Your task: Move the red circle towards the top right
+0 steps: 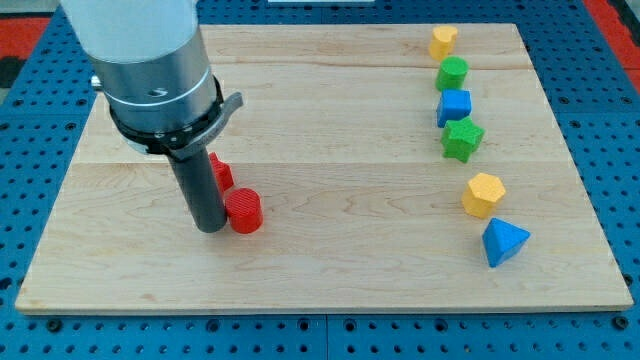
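The red circle (pixel 244 211) is a short red cylinder on the wooden board (pixel 330 150) at the view's lower left. My tip (pixel 211 228) is right beside it on its left, touching or nearly touching. A second red block (pixel 221 172) sits just behind the rod, partly hidden, its shape unclear.
A column of blocks stands at the view's right: a yellow block (pixel 443 41), a green cylinder (pixel 452 73), a blue cube (pixel 454 107), a green star (pixel 462 139), a yellow hexagon (pixel 483 193) and a blue triangle (pixel 503 241). The arm's grey body (pixel 150 60) fills the upper left.
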Robot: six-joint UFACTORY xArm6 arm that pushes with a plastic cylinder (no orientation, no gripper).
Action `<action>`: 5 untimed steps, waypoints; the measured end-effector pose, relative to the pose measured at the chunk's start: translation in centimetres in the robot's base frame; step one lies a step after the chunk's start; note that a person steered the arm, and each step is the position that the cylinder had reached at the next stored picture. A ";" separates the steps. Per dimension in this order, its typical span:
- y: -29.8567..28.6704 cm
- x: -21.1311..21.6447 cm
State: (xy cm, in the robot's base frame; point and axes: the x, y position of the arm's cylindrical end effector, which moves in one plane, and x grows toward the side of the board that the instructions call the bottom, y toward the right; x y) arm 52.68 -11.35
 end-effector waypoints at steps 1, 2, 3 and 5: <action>2.4 0.1; 5.4 0.1; 7.8 -1.0; 7.9 -5.8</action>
State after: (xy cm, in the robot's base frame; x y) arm 46.88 -3.45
